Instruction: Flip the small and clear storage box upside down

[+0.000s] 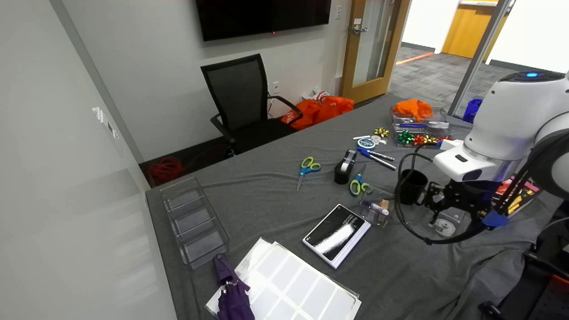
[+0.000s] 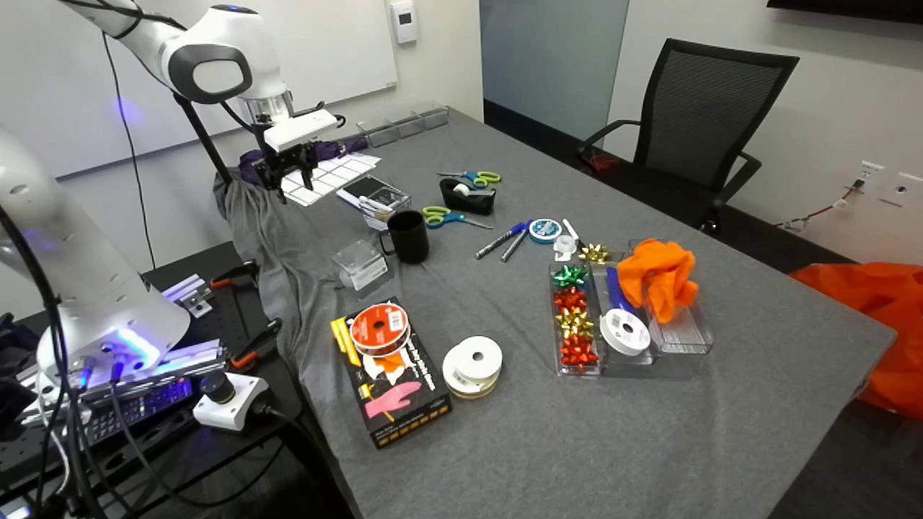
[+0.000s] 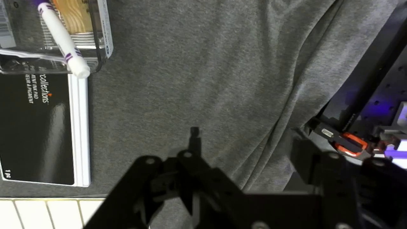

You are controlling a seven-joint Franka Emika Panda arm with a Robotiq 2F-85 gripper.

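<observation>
Gripper (image 2: 296, 190) spread apart, nothing held. Small clear storage box (image 2: 361, 264) on grey cloth (image 2: 577, 440), at gripper's five o'clock in an exterior view; black mug (image 2: 408, 236) at box's two o'clock. Advise: centre above, pinch opposite walls gently, lift past mug before rolling over.

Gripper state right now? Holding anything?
Black two-finger gripper: open, holding nothing, only the grey fabric tablecloth visible in the gap in the wrist view.
</observation>
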